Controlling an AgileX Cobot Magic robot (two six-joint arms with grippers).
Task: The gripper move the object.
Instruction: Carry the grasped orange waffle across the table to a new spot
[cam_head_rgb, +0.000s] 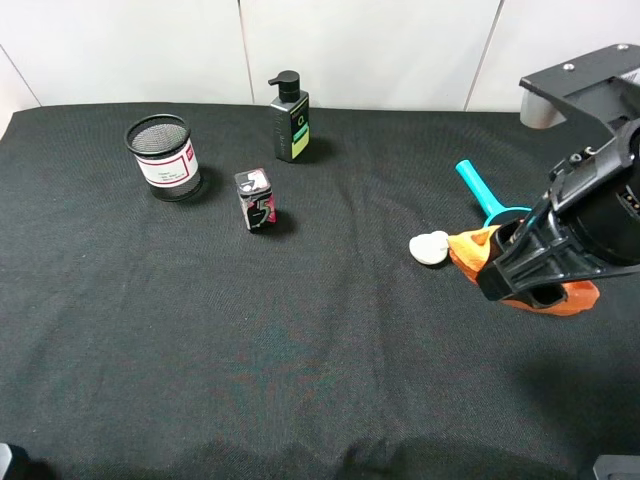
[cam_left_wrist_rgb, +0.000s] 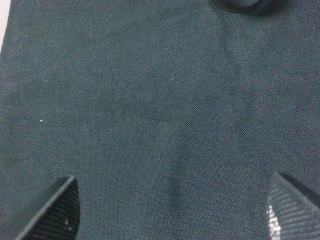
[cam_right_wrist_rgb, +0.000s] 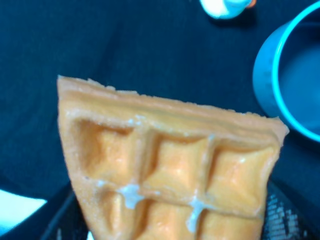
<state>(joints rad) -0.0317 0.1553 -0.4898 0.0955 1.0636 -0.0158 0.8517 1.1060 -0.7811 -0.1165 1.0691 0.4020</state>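
The orange-yellow waffle wedge (cam_head_rgb: 572, 296) is held up over the right of the black cloth, mostly hidden under my right gripper (cam_head_rgb: 520, 268). In the right wrist view the waffle (cam_right_wrist_rgb: 170, 165) fills the frame with its grid top. It sits between the black fingers (cam_right_wrist_rgb: 60, 225), which stand close against its two sides. It is lifted clear of the cloth. My left gripper (cam_left_wrist_rgb: 170, 210) is open over bare cloth, with only its two fingertips showing. It is out of the high view.
A small white duck (cam_head_rgb: 431, 247) sits on the cloth, apart from the raised waffle. A teal scoop (cam_head_rgb: 483, 193) lies just behind it, and its bowl (cam_right_wrist_rgb: 295, 80) is beside the waffle. A mesh cup (cam_head_rgb: 163, 157), a small box (cam_head_rgb: 255, 199) and a black pump bottle (cam_head_rgb: 289, 117) stand far left.
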